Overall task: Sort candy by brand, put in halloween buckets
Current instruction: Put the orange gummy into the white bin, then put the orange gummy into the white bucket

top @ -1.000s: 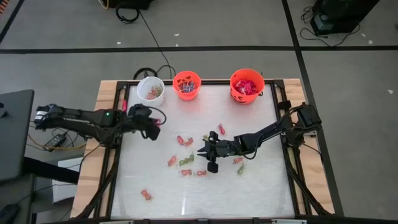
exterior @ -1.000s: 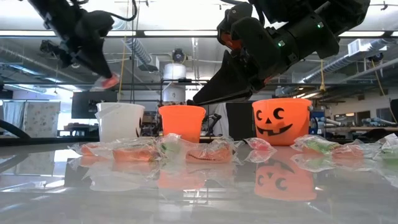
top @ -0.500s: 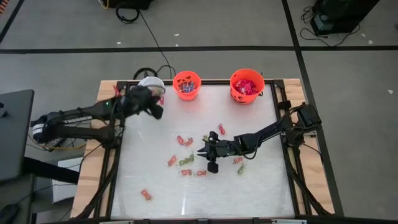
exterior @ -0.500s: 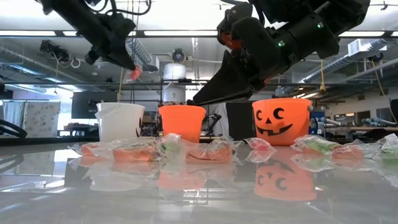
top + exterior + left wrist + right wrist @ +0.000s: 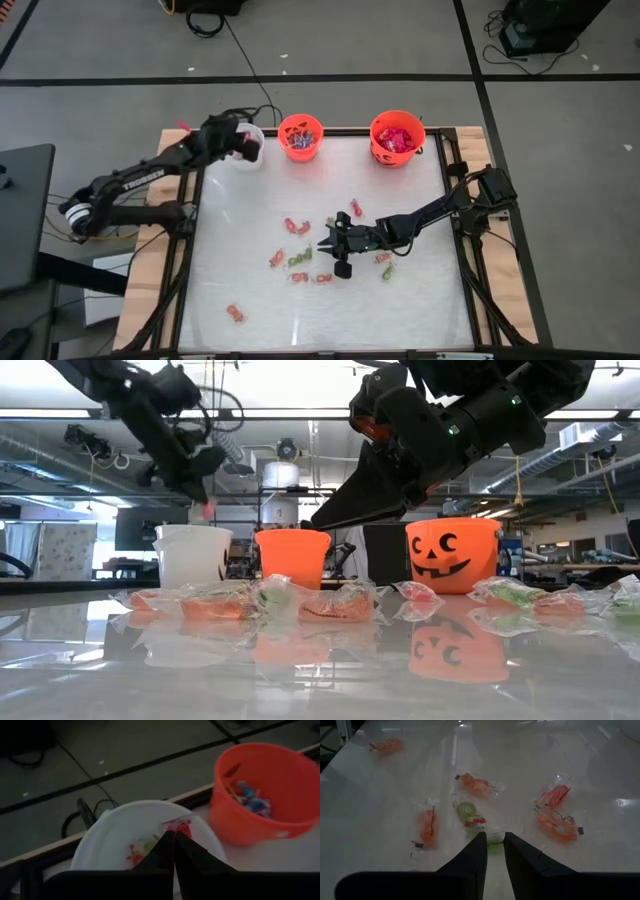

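**A:** Start on the left. Where is the left gripper (image 5: 243, 146)?

**B:** Right above the white bucket (image 5: 247, 158) at the table's far left corner. The left wrist view shows its fingers (image 5: 165, 851) pressed together on a red-wrapped candy (image 5: 177, 825) that sticks out just past the tips, with the white bucket's (image 5: 115, 832) opening directly beneath. A few wrapped pieces (image 5: 135, 854) lie inside, under the fingers.

**A:** And next to it?

**B:** The small orange bucket (image 5: 300, 136) stands just beside the white one, to the right of the fingers; it holds blue and dark wrapped pieces (image 5: 252, 802). The larger orange bucket (image 5: 397, 137), with its black jack-o'-lantern face (image 5: 441, 556), stands farther right, filled with pink and red sweets.

**A:** The right gripper (image 5: 335, 243)?

**B:** Low over the middle of the table, fingers (image 5: 475, 854) slightly parted with a narrow gap. A green wrapped piece (image 5: 494, 843) lies on the table below and beyond the tips, in line with the gap; they do not touch it. Another green one (image 5: 466, 810) lies just beyond, and orange-red wrapped sweets (image 5: 475, 784) are scattered on either side of the fingers. One stray sweet (image 5: 235, 314) lies well apart, near the front left of the table (image 5: 420, 300).
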Robot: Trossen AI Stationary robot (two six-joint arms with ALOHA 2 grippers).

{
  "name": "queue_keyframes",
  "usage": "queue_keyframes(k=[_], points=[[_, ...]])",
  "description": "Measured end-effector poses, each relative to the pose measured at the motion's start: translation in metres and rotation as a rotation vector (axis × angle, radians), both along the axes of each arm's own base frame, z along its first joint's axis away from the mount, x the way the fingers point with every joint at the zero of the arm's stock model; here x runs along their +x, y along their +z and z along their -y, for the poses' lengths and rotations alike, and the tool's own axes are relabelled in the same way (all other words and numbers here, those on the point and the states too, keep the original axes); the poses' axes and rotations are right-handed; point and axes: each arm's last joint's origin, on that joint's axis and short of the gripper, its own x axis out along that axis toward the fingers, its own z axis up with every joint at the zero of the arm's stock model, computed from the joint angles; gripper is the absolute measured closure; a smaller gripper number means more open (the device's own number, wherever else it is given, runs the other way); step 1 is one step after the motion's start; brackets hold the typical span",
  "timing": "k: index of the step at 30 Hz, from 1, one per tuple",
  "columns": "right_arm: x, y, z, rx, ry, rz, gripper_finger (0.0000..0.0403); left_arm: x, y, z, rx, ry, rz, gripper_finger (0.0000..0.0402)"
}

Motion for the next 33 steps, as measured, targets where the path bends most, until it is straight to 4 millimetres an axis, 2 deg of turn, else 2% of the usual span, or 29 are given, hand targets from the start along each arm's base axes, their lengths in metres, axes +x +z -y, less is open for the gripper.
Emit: queue_keyframes(k=[6, 12, 17, 20, 25, 28, 33], points=[[-0.001, -0.001, 0.000, -0.013, 0.003, -0.013, 0.0323, -0.001, -0.008, -0.020, -0.004, 0.069, 0.006, 0.0374], [-0.001, -0.002, 0.003, -0.014, -0.006, -0.024, 0.0323, -0.010, -0.008, -0.028, 0.003, 0.121, -0.001, 0.0339], [0.000, -0.002, 0.007, 0.001, -0.029, -0.024, 0.0323, -0.010, -0.008, -0.026, 0.016, 0.087, -0.047, 0.0320], [0.000, -0.002, 0.008, 0.011, -0.040, -0.023, 0.0323, -0.006, -0.005, -0.020, 0.039, 0.029, -0.077, 0.0319], [0.001, -0.002, 0.011, 0.024, -0.093, -0.017, 0.0323, -0.006, 0.002, -0.012, 0.084, 0.040, -0.077, 0.0321], [0.001, -0.002, 0.012, 0.015, -0.130, -0.011, 0.0323, -0.002, 0.007, -0.003, 0.083, -0.046, -0.031, 0.0321], [0.001, -0.001, 0.015, -0.034, -0.208, 0.005, 0.0323, 0.019, 0.014, 0.025, -0.020, -0.420, 0.155, 0.0321]])
